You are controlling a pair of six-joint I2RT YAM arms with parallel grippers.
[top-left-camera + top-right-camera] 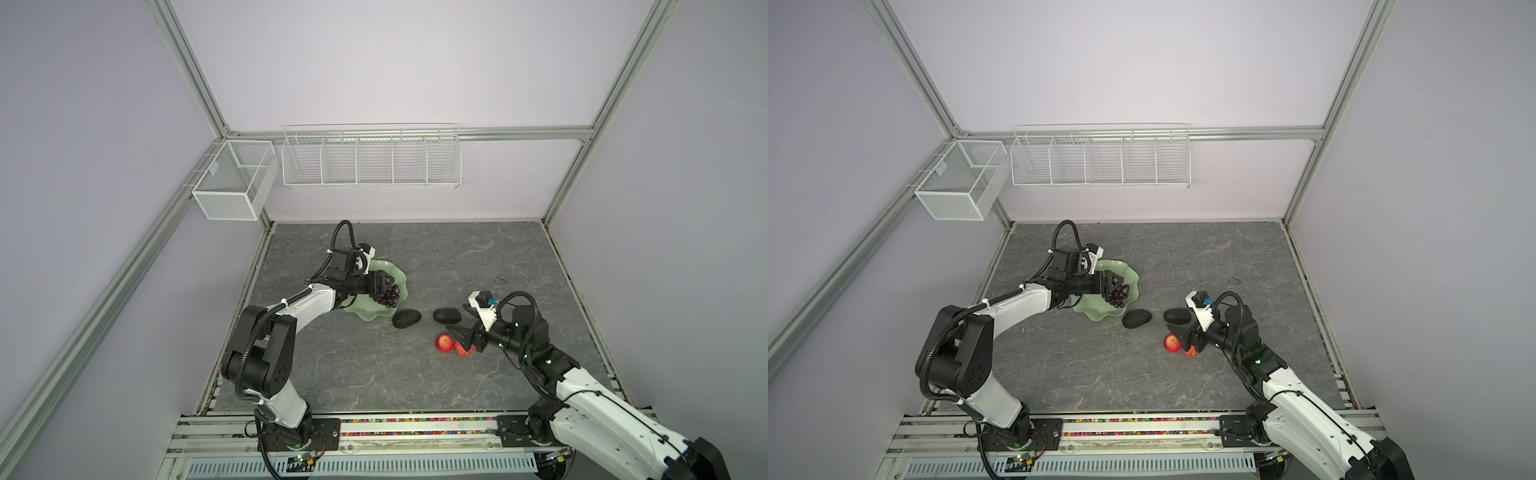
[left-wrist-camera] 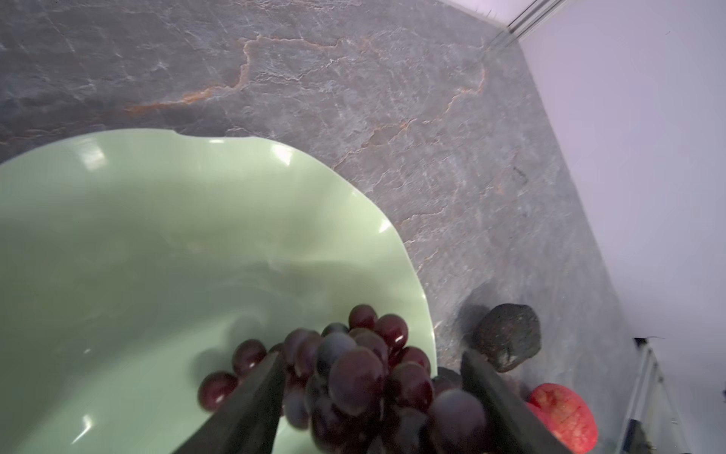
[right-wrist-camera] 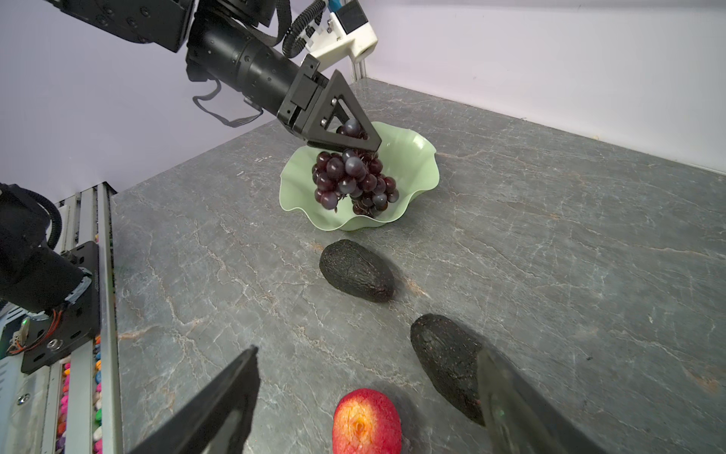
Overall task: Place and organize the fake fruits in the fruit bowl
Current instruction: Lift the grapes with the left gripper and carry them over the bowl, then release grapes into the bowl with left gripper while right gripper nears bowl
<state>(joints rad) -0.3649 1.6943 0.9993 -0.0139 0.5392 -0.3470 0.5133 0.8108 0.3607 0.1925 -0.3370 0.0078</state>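
Nearest to my base, my right tool (image 1: pixel 459 323) hovers low over one red apple (image 1: pixel 444 343), its fingers wide apart and empty. The second apple (image 1: pixel 465 351) lies just beside the first, half hidden under the tool. A little farther on the desk (image 1: pixel 353 374) lie one avocado (image 1: pixel 446 316) and the other avocado (image 1: pixel 406 319). They are apart from each other, and the second is just beside the fruit bowl (image 1: pixel 400 275). Farthest is my left tool (image 1: pixel 385 286), above the bowl. The grape bunch (image 1: pixel 388 296) is just under it, within the rim, on the side toward the avocados. The fingers stand apart with the top of the bunch between them; whether they press on it, I cannot tell.

I judge that the step in hand is letting the grapes go. To do it well I should open fully and wait until the bunch settles on the bowl floor. Then I lift straight up, so that no grape catches on a finger and drags over the wavy rim. The bunch is close to the edge; a place more to the middle would be safer and leave room for four more fruits.
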